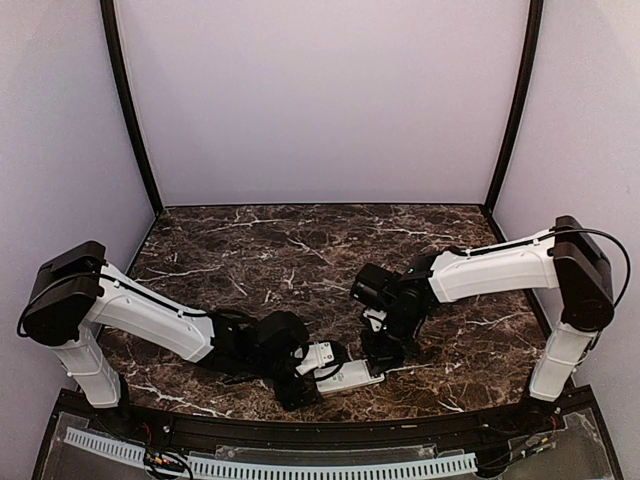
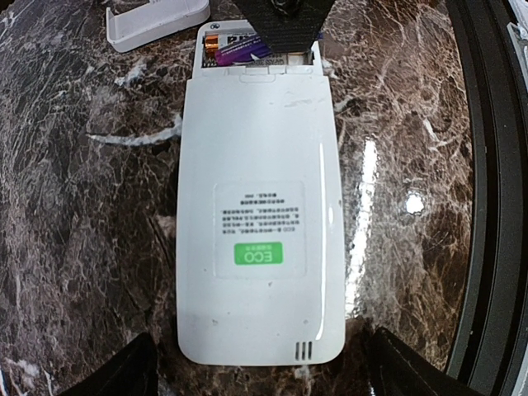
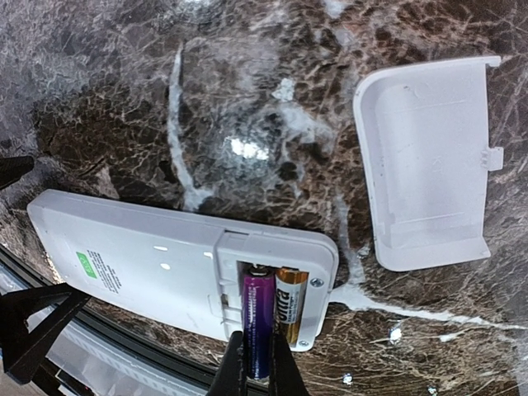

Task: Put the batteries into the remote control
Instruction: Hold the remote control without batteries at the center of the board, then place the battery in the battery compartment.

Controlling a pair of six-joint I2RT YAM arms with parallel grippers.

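Note:
The white remote control lies back side up on the marble, its battery bay open at the far end. It also shows in the right wrist view and the top view. My left gripper is open, one finger on each side of the remote's near end. My right gripper is shut on a purple battery, whose far end sits in the bay. A gold and black battery lies in the bay beside it. In the top view my right gripper is over the remote's right end.
The loose white cover plate lies inside up on the marble just beyond the remote; it also shows in the left wrist view. The table's black front edge runs close along the remote.

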